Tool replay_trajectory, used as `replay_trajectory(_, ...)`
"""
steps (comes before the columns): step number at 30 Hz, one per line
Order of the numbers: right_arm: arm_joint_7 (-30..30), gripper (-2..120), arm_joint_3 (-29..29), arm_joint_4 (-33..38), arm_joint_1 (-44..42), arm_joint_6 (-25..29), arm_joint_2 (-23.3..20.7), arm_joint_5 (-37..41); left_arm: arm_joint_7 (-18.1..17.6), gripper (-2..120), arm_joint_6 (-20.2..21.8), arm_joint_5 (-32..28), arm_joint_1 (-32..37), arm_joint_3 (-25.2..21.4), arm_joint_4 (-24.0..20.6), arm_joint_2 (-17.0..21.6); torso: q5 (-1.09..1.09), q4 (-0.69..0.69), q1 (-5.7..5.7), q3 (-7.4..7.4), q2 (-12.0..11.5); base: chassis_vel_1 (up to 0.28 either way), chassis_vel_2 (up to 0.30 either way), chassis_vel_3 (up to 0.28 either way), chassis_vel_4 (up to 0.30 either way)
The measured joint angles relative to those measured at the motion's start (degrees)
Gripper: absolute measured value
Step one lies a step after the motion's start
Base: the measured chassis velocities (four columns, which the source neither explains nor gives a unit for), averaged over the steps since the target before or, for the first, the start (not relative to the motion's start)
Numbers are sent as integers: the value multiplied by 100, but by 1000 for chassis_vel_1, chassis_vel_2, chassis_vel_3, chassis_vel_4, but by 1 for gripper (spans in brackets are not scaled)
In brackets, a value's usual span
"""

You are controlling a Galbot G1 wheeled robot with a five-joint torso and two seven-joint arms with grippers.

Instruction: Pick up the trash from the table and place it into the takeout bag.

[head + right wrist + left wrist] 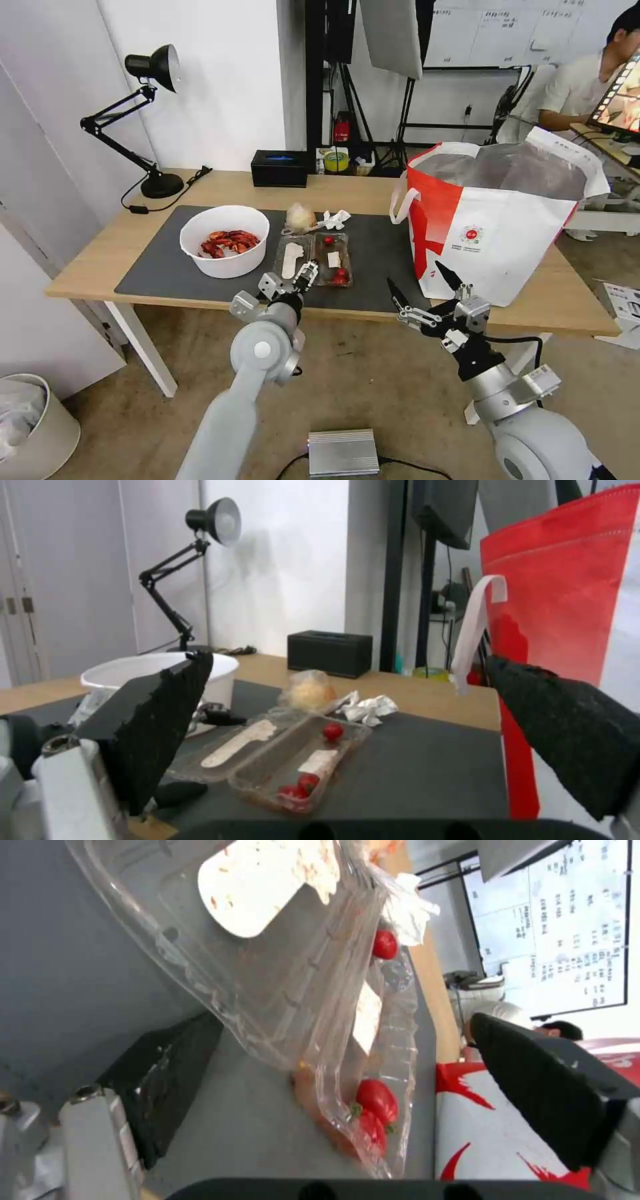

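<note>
The left pincer (303, 275) sits at the near edge of the clear tray (313, 259), its fingers spread wide with the tray's near corner between them; whether they touch the plastic cannot be told. In the tray just beyond lie a white scrap and small red tomatoes (377, 1100). Farther behind it rest the beige wrapped ball (301, 217) and the crumpled tissue (335, 219); off to its left stands the white bowl (225, 240) of red shells, all on the dark mat (160, 263) of the table (353, 190). The right pincer (427, 287) hangs wide open and empty at the table's front edge, with the takeout bag (493, 233) upright just behind and to its right.
</note>
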Motion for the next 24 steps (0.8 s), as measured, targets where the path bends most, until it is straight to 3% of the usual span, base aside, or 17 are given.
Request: replay_trajectory(24,-125,100,-174,-181,-25,124,103,-152,184,100,-283,277,177,-7,-56,-155,0,1,1,2,-2,0,0,0,0)
